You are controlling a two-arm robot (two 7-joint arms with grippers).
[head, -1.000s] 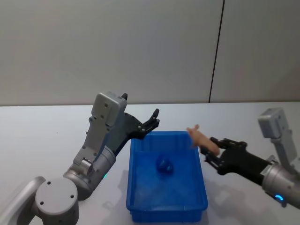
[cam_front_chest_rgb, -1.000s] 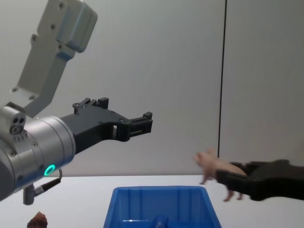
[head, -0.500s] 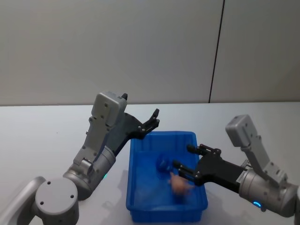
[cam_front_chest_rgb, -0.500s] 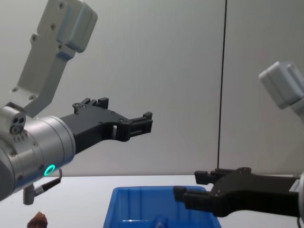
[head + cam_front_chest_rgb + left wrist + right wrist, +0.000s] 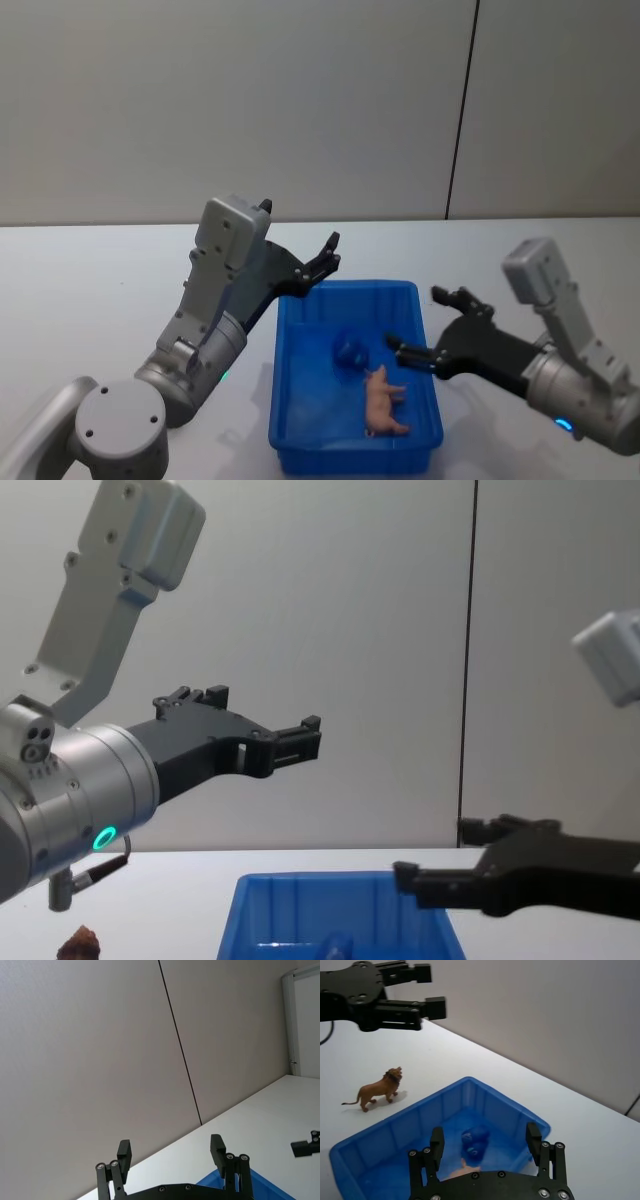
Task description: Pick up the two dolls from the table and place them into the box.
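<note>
At the far left we see the brown doll [image 5: 377,1091], a small lion figure with a mane. It stands upright on its four legs on the white table [image 5: 100,270], outside the box [image 5: 283,380] and near its left wall without touching it. In the chest view only its top shows at the lower left corner.

Next comes the left gripper [image 5: 325,258], held high above the table and reaching toward the far left corner of the box. Its two fingers stand well apart with nothing between them; the left wrist view shows bare wall and white table in the gap.

In the middle sits the bright blue box, open at the top, resting flat on the table. Inside it, toward the far half, we find a small rounded blue object [image 5: 348,350] lying on the floor. Nearer to us and to the right of it lies the pale pink doll [image 5: 380,400], on its side on the box floor, close to the right wall and near the front edge.

To the right, the right gripper [image 5: 415,318] hangs over the right rim of the box, above and just beyond the pink doll. Its fingers are spread wide and hold nothing, and the right arm stretches in from the lower right.
</note>
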